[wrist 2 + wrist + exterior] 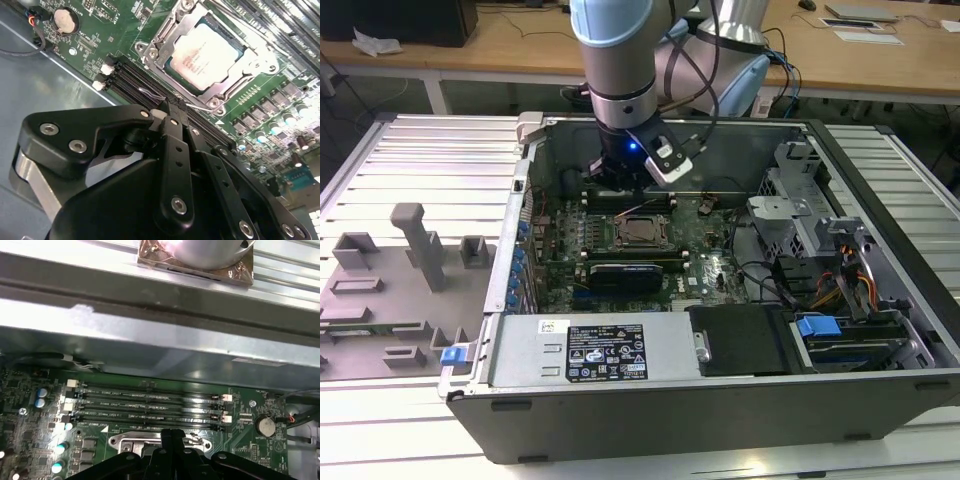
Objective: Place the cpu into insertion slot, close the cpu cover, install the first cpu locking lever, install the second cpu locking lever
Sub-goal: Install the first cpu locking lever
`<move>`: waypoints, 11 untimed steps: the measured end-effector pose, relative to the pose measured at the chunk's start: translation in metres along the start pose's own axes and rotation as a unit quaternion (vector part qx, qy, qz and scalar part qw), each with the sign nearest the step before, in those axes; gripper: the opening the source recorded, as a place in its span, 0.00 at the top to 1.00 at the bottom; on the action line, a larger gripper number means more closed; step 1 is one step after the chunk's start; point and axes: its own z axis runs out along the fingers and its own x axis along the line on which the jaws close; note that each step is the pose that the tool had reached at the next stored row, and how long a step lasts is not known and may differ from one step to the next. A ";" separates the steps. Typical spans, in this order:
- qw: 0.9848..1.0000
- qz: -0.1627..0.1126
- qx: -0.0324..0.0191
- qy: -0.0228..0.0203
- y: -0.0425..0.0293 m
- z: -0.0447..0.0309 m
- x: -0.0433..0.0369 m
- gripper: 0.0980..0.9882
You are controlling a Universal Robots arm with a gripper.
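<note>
Starting at the exterior view's left, grey fixtures (420,245) stand on the desk (420,150). Next is the open computer case (520,330), where my fingers (620,188) hang over the memory slots (131,75), pressed together. In the second wrist view a thin wire lever (146,92) runs at their tips; I cannot tell if they pinch it. Just beyond them lies the cpu (207,50), seated in the insertion slot (170,66) with the cpu cover (159,47) down around it.
</note>
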 end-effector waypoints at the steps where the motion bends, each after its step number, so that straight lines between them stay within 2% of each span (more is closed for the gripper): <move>1: 1.000 0.001 0.000 0.000 0.0006 0.0006 -0.0005 0.99; 11: 1.000 0.011 0.002 -0.002 0.0060 0.0068 -0.0041 0.99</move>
